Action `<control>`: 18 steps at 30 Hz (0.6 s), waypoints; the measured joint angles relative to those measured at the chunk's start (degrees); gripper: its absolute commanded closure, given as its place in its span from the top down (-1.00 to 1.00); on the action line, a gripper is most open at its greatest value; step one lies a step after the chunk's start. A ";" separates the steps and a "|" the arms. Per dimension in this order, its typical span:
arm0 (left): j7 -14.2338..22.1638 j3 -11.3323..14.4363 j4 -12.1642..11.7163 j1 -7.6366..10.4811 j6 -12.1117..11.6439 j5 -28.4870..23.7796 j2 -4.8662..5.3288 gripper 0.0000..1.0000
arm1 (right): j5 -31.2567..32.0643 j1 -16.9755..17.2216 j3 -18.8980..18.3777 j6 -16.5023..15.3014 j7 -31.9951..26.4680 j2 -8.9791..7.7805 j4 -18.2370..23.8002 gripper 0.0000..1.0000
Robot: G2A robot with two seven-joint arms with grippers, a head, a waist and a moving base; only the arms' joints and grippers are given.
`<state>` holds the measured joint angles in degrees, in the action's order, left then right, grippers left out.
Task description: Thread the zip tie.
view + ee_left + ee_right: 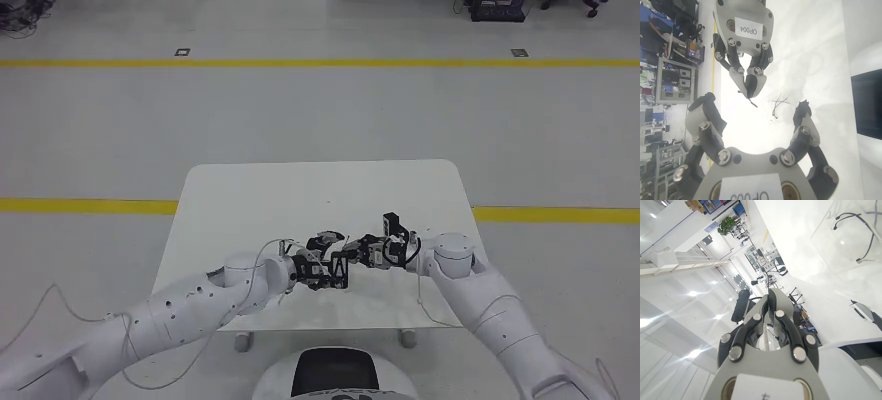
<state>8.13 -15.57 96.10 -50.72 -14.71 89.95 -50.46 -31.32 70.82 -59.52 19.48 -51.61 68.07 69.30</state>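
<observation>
Fingers on your right gripper (750, 94) are clenched on the zip tie (753, 103), its short end poking toward the left gripper (754, 102), whose fingers (802, 111) gape released just beside it. Both hang over the near worktop (250, 200) (spare ties (780, 103) lie on a clear sheet (767, 106)).

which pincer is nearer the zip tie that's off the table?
Right. The right pincer is shut on the zip tie; the left pincer faces it, open, not touching.
</observation>
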 measured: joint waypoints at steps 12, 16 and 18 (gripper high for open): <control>-4.93 -0.90 -1.89 0.05 -2.02 0.01 -0.21 1.00 | -1.28 0.44 0.06 -0.36 -0.66 -0.13 -0.03 -1.00; -4.72 -0.99 -1.97 -0.10 -1.73 0.00 -0.23 1.00 | -1.27 0.46 0.07 -0.36 -0.64 -0.13 -0.01 -1.00; -3.78 -1.05 -1.89 -0.17 -1.02 0.00 -0.24 0.60 | -1.51 0.84 0.02 -0.70 0.23 -0.10 0.32 -1.00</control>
<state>4.35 -16.62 94.21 -50.88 -15.74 89.95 -50.70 -32.83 71.66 -59.50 18.78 -51.38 67.97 69.61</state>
